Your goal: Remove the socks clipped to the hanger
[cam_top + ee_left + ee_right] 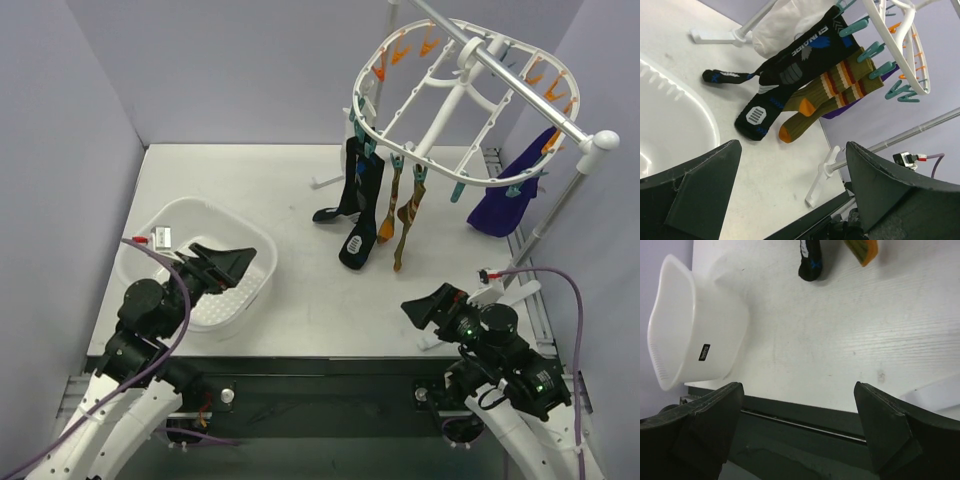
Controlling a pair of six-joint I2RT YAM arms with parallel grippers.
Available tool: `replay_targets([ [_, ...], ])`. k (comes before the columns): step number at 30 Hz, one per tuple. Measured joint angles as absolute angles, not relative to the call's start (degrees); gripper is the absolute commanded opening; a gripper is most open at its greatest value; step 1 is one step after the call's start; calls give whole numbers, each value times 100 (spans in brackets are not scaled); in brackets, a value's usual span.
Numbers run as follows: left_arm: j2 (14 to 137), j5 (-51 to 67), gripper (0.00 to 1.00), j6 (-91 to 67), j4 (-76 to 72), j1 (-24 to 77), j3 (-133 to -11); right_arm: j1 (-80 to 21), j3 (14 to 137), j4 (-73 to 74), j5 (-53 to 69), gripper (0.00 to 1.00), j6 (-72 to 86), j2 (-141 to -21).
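Note:
The white oval hanger [420,150] hangs from a stand at the back right, with teal and orange clips. Two black socks with white print [360,215], two thin orange-brown socks [405,215] and a dark purple sock [510,195] are clipped to it. The left wrist view shows the black socks [790,70], the striped orange-brown socks [825,97] and a white sock [785,22] behind them. My left gripper [225,262] is open and empty over the tub. My right gripper [425,308] is open and empty near the table's front edge, well short of the socks.
A white perforated tub [150,225] stands at the front left; it also shows in the right wrist view [695,325]. The stand's white feet [822,175] rest on the table. Its slanted pole [550,215] runs down the right side.

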State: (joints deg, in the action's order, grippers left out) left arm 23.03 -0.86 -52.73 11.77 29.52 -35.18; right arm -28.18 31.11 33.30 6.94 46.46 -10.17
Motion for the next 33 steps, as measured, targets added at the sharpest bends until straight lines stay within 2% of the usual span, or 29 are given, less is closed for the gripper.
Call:
replay_targets([
  [6,2324,504,88,-4827,847,2952,-3557,-2818,3741,4007,447,100,4460,-1133],
  [12,4364,1400,87,-4482,209,3258,-4209,-2816,4342,4324,473,99,4147,-1181],
  [16,5592,902,86,-3894,217,4622,-4794,-2816,5043,4772,349,97,3802,-1730],
  [20,6486,340,79,-3236,-113,6051,-5428,-2816,5662,5074,36,95,3514,-2298],
  [27,7524,-489,70,-2438,-1588,6746,-5448,-2816,6753,5424,-272,90,3061,-3059],
  [33,8925,-1129,60,-1586,-2561,6890,-5725,-2816,7424,5474,-362,86,2777,-3900],
])
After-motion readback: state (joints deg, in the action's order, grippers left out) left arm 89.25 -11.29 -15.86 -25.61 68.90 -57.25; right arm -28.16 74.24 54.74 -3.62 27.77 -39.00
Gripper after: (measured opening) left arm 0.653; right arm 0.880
